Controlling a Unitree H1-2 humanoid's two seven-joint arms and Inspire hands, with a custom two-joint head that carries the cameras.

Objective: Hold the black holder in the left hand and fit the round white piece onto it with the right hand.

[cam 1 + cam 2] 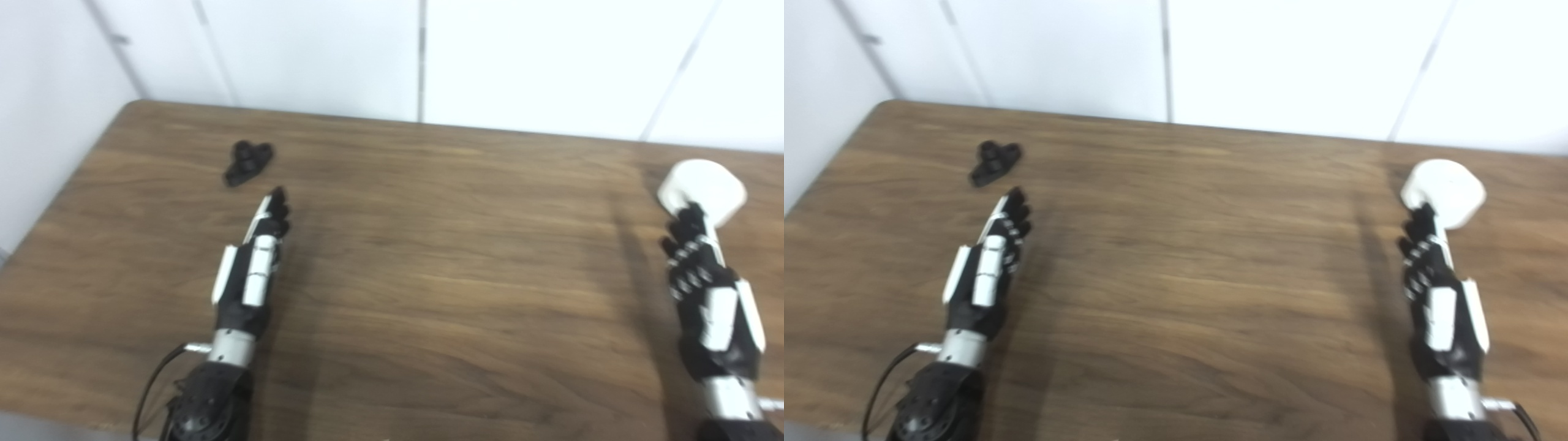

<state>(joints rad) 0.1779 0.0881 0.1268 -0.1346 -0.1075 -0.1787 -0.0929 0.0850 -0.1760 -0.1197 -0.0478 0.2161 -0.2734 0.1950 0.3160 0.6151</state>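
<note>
The black holder point(247, 162) lies on the wooden table point(441, 245) at the far left, a small lobed part. My left hand point(254, 263) is stretched flat and open just short of it, fingertips a little below and right of the holder, not touching. The round white piece point(703, 190) rests at the far right of the table. My right hand point(704, 282) is open with fingers extended, its fingertips overlapping the white piece's near edge; no grasp is visible.
White wall panels point(422, 55) stand behind the table's far edge. The table's left edge runs diagonally near the holder. A cable point(153, 380) loops by my left wrist.
</note>
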